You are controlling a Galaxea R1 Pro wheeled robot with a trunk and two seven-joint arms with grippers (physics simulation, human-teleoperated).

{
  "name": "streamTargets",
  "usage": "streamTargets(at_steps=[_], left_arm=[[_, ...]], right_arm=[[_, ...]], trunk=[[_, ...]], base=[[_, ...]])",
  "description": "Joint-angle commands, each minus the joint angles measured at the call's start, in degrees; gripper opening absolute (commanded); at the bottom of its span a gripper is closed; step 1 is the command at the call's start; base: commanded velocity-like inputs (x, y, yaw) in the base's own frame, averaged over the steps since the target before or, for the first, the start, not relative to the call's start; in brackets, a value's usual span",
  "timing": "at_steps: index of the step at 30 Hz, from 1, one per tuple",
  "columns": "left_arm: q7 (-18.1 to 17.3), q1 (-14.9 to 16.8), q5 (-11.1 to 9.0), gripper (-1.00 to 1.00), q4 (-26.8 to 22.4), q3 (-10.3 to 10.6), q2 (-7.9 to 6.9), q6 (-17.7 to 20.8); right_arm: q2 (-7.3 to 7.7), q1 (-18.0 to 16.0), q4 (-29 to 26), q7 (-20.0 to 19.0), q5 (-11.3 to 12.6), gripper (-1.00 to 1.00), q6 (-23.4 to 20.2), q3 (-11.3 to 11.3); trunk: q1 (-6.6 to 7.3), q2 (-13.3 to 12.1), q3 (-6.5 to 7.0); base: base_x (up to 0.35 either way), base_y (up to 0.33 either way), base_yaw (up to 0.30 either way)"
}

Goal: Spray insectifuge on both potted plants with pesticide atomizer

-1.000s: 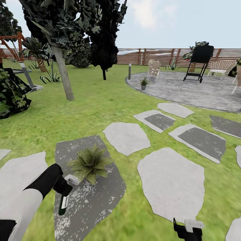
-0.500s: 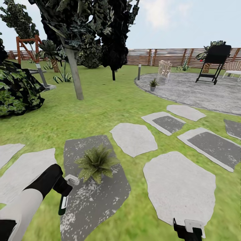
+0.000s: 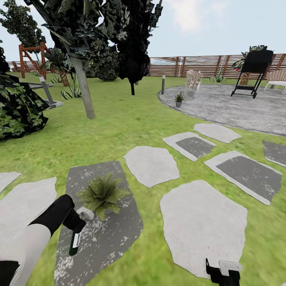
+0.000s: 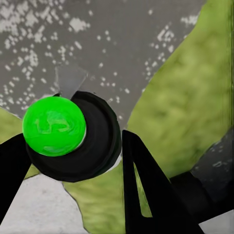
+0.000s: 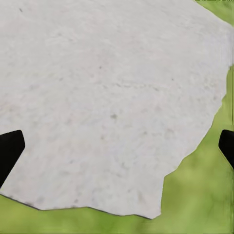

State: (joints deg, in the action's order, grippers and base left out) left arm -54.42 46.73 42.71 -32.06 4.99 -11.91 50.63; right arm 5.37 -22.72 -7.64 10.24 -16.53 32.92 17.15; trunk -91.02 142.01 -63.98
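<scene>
My left gripper (image 3: 76,226) is shut on the pesticide atomizer (image 3: 74,243), a dark bottle hanging below the fingers over a dark grey stepping stone (image 3: 99,238). In the left wrist view the atomizer (image 4: 97,146) shows end-on as a black disc with a bright green ball, clamped in the left gripper (image 4: 73,161). One potted plant (image 3: 102,194) stands on that stone just beyond the gripper. A second potted plant (image 3: 179,98) sits far off on the round patio (image 3: 230,107). My right gripper (image 3: 222,273) is low at the front, open, over a pale stone (image 5: 97,97).
Green lawn with several flat stepping stones (image 3: 151,165) lies ahead. A tree trunk (image 3: 84,89) and a large leafy bush (image 3: 16,107) stand to the left. A grey bollard (image 3: 163,84), chairs (image 3: 193,81) and a black grill (image 3: 254,69) are by the patio, with a slatted fence (image 3: 198,65) behind.
The whole picture has shifted sideways and back, so the camera has moved. The near plant now sits closer to my left gripper in the picture. Both arms hold the same pose.
</scene>
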Motion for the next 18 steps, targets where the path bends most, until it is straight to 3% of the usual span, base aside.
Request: streamTargets(at_steps=[1,18], left_arm=[[-0.59,0.03,0.53,-1.00,-0.18,0.20,-0.04,0.17],[-0.83,0.17,-0.14,-1.00,-1.05,-0.24,0.01,0.26]], right_arm=[[-0.01,-0.04,0.08,0.31,-0.61,1.00,0.13,0.25],[-0.01,-0.04,0.08,0.31,-0.61,1.00,0.13,0.26]], trunk=[[0.00,0.02,-0.05],[0.00,0.02,-0.05]], base=[[0.082,-0.270,0.228],[0.098,-0.271,0.273]])
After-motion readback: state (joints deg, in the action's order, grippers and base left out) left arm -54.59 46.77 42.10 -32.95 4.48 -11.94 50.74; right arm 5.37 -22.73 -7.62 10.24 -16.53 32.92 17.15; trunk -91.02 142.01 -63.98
